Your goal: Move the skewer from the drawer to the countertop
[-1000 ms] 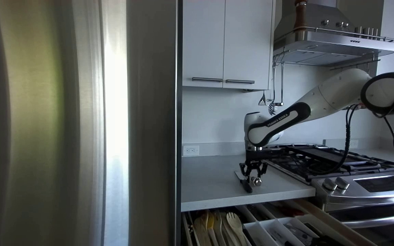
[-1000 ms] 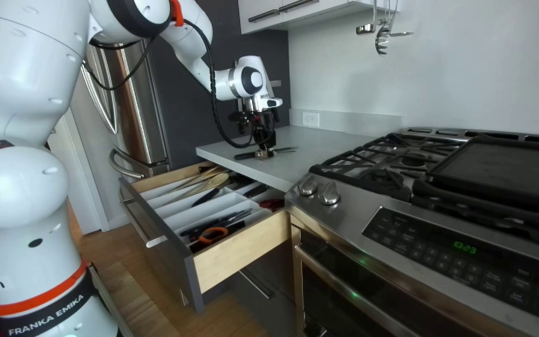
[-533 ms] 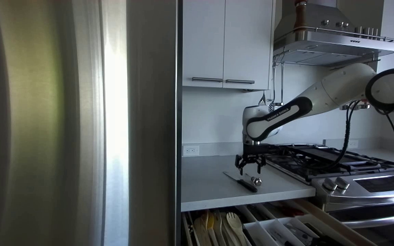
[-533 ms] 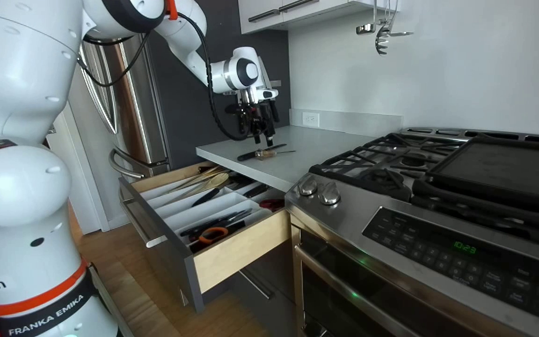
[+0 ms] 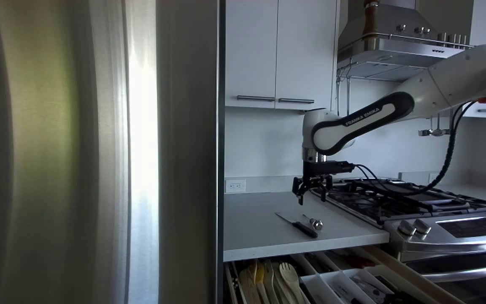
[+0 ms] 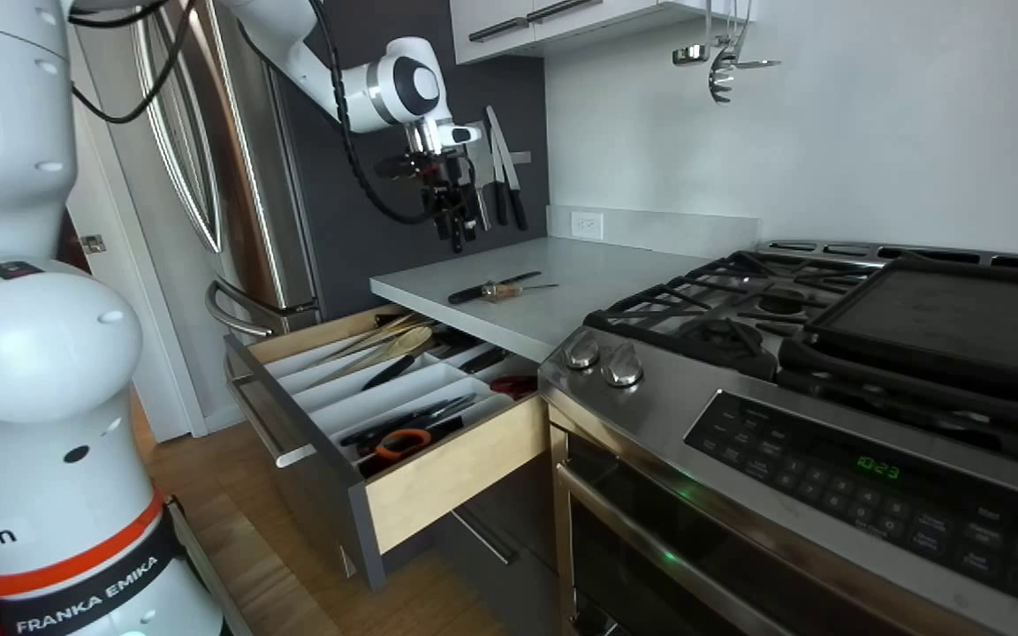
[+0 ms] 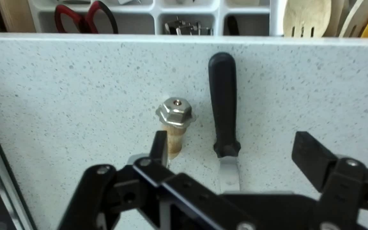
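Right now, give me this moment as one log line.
gripper open, empty, above countertop; skewer lying on countertop beside knife; drawer pulled open; move looks done

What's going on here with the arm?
A white-and-black Franka arm is above the pale grey speckled countertop, its black two-fingered end effector open and holding nothing. The thin metal skewer with a metal-capped wooden handle lies on the countertop beside a black-handled metal knife, apart from it. The grey-fronted drawer with pale wooden sides stands open below. The skewer looks delivered: out of the drawer, on the countertop, released.
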